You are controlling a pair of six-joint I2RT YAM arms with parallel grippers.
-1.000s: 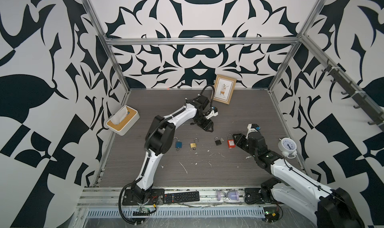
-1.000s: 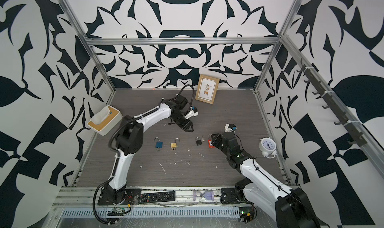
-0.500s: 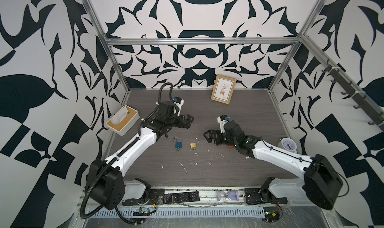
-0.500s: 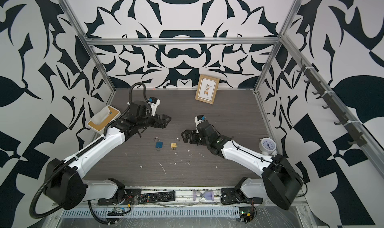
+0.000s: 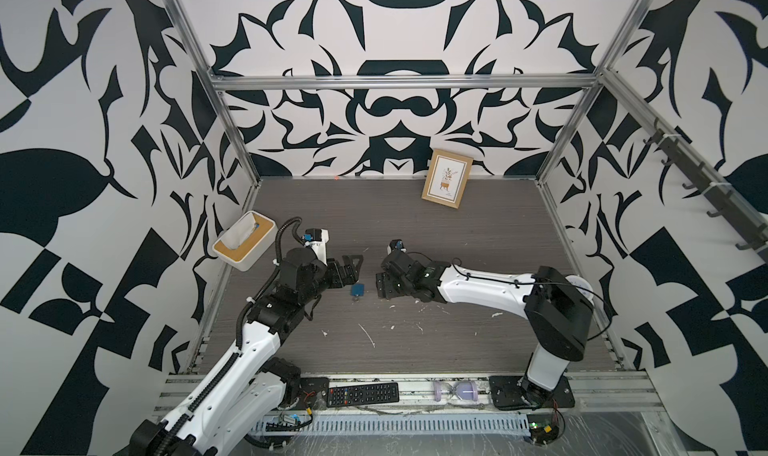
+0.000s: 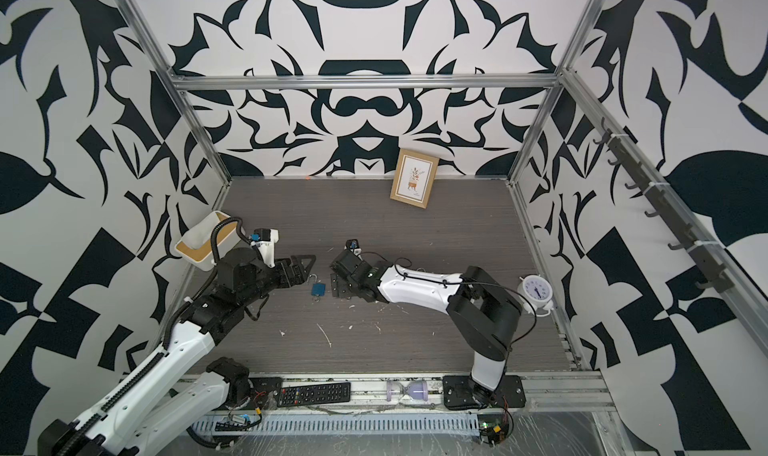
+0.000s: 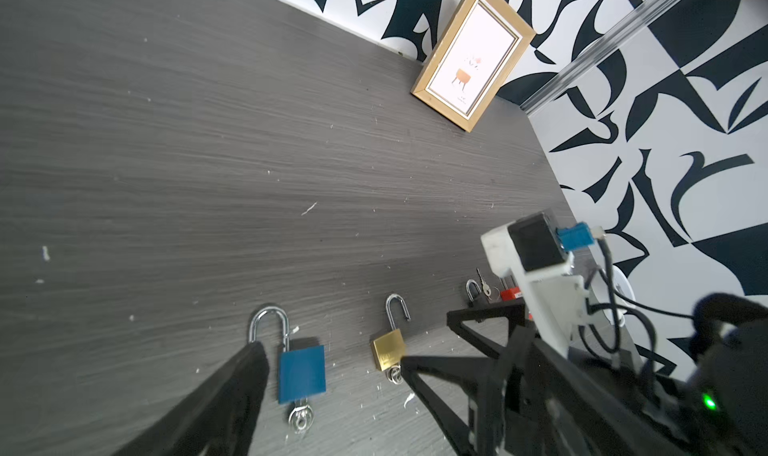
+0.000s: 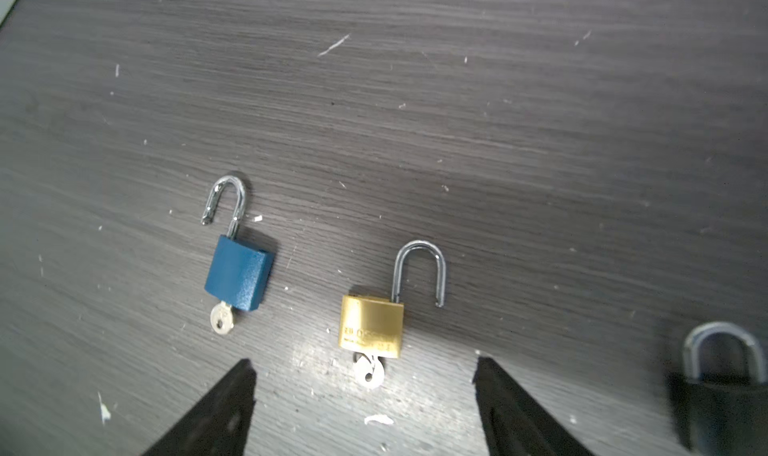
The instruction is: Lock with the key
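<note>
Blue padlock (image 5: 357, 289): where does it lie, seen from above? asks the first.

In both top views it lies flat on the grey wood-grain tabletop (image 5: 457, 233), a little left of the frame's middle, answers the second. The left gripper (image 5: 351, 270) is just above and left of it, the right gripper (image 5: 381, 285) just to its right. White specks litter the board. A picture frame (image 5: 447, 184) leans on the black-and-white patterned back wall, above centre. A tissue box (image 5: 245, 246) sits at the left edge and a clock (image 6: 536, 291) at the right. A remote (image 5: 363, 393) and an hourglass (image 5: 457, 390) lie on the front rail along the bottom.

And the left wrist camera?

The left gripper's fingers (image 7: 232, 391) stand wide apart, gripping nothing. The blue padlock, shackle swung open and key (image 7: 299, 418) in its base, shows between them. No fingertip touches the shackle. A brass padlock (image 7: 388, 352) lies beside it, shackle open as well.

The right wrist camera?

The right gripper's jaws are spread and empty. Ahead of them on the board lie the blue padlock and the brass one, side by side without touching, each with a key in it. A black padlock (image 8: 723, 391) sits to the right of the brass one, blurred.
</note>
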